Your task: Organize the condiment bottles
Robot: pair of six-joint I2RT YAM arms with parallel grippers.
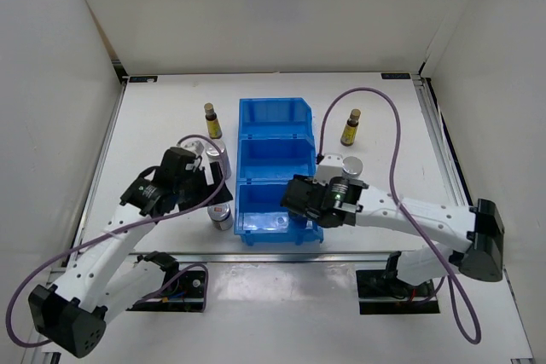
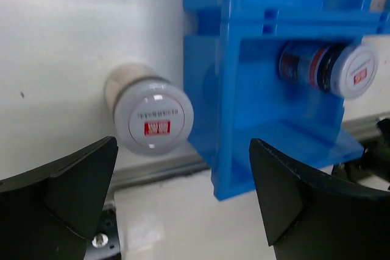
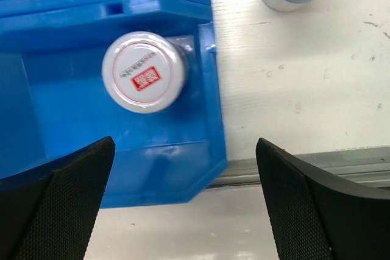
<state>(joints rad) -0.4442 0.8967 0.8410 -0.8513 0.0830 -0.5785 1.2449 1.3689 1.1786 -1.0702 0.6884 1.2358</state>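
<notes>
- Left of the blue bin, my left pincer gapes over a silver jar; closing off-centre could topple it.
- My right pincer, also apart, hovers close by; the two might collide.

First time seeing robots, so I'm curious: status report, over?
Left tool and right tool open, empty. One red-lidded jar in blue bin, near compartment; second jar on table beside bin, by left tool. Nothing seen blocking it.
</notes>
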